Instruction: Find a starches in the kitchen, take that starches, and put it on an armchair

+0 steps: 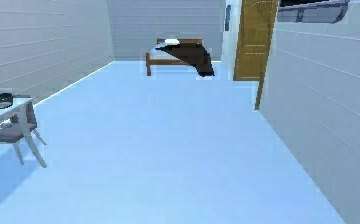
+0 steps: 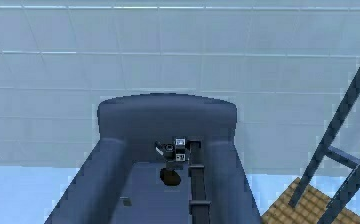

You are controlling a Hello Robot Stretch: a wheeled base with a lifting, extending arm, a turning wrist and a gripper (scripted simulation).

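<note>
My claw [image 2: 164,150] shows against the armchair [image 2: 116,130] seat, a dark lump [image 2: 169,177] just nearer; I can't tell if I hold anything.

The setting is a home interior, furnished for living rather than for work. At the far end of the pale floor [image 1: 178,150] stands a low wooden bed [image 1: 180,57] with a dark cover, and right of it a panelled wooden door [image 1: 256,40]. Near left, a white table [image 1: 16,113] carries a dark pan [image 1: 0,98]. A blue-grey armchair [image 2: 166,115] stands against a plain panelled wall [image 2: 88,50].
</note>
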